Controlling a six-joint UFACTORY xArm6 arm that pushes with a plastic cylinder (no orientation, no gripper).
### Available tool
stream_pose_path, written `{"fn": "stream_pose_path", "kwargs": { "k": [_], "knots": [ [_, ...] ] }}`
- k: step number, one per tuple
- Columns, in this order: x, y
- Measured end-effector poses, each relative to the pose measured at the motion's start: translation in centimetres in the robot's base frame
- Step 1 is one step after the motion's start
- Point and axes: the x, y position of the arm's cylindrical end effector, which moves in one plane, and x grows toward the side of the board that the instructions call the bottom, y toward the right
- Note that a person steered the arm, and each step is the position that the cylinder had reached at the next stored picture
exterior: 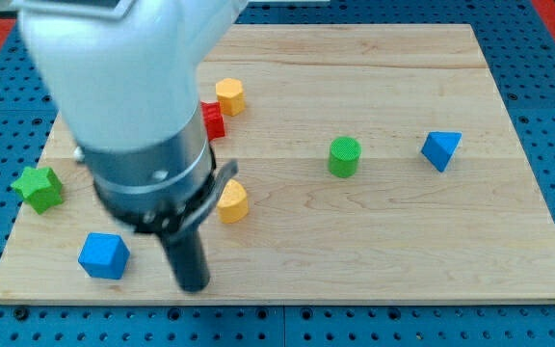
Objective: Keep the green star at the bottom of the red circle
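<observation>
Looming closest, the arm's rod stood with my tip [193, 286] just at three o'clock of the blue cube [103, 255]; no pincer existed, nothing was held. At nine o'clock, the green star [39, 187] sat on the board's [403, 251] edge, well apart from the half-hidden red block [214, 120].

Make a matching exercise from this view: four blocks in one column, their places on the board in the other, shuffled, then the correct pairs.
Column one:
1. green star
2. blue cube
3. green cylinder
4. blue triangular block

Column two:
A. nearest the view's right edge
B. at the board's left edge
C. middle of the board
D. bottom left, just left of my tip

Pairs: 1-B, 2-D, 3-C, 4-A
</observation>
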Motion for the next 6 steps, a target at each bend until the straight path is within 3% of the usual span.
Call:
{"fn": "stream_pose_path", "kwargs": {
  "k": [1,2,3,4,6],
  "knots": [
    [0.1,-2.3],
    [0.1,-14.7],
    [-0.4,-21.4],
    [-2.0,-21.5],
    [-9.3,-21.2]
  ]
}}
